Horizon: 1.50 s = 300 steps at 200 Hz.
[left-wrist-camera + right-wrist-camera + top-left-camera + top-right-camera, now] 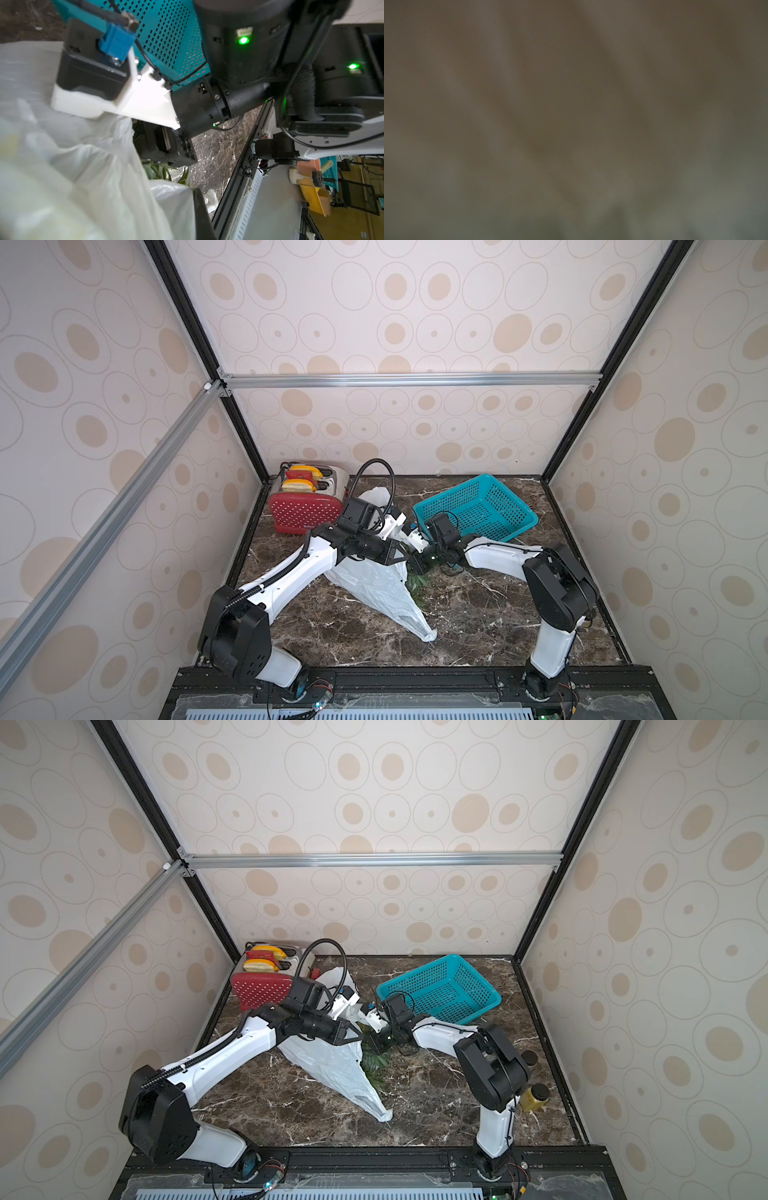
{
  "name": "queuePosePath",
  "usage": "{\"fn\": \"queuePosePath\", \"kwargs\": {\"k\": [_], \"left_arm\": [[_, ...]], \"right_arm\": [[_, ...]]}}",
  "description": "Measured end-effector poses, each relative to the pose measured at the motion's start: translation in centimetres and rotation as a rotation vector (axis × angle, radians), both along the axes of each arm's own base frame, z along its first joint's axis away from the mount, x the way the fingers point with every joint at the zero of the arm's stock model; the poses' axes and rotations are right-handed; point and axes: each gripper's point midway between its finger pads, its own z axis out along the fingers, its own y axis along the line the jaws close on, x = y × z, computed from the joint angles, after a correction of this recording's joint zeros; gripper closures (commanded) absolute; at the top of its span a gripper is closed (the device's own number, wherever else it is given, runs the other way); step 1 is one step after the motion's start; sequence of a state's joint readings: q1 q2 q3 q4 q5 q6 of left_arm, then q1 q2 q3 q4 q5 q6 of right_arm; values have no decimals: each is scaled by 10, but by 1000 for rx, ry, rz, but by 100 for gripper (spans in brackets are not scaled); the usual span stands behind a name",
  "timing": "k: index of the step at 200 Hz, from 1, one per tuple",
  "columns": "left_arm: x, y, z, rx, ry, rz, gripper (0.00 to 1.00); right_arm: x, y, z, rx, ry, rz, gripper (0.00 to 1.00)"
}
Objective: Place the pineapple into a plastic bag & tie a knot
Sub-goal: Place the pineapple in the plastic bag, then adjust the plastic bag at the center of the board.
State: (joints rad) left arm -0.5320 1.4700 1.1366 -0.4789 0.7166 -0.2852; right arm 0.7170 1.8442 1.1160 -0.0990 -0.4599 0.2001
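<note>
Marble worktop (478,614) inside papered walls carries the bag (374,589), which lies slack across the middle. My left fingers (404,558) are clenched on the bag's edge and hold it up like a tent. The right fingers (417,567) sit just beside them, at the pineapple (415,585). Only its green leaves show, poking out at the bag's edge. I cannot tell whether the right fingers grip anything, because that wrist view is a brown blur. I reckon the thin film may slip from the pinch and the opening collapse, or the stiff leaves may snag and tear it. Both wrists are crowded together, so a blind shove risks a knock.
</note>
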Motion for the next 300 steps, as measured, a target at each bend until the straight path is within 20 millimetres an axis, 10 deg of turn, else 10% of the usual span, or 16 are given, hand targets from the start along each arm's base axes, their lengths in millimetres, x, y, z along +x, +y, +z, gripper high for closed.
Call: {"fn": "queuePosePath", "kwargs": {"k": [80,181,243,300], "left_arm": [[14,13,-27,86,5,118,100],[23,15,-51,137,29,139,100],[23,17,-49,143,18,146,100],[22,19,-44,134,-8,152,70]], "right_arm": [[-7,-16,27,3,-85,-14,16],[-39,-87,121,-78,-455,80,25],[-13,-92,74,-345,-574,305,31],[31,-48,85,-281,-670,330,31]]}}
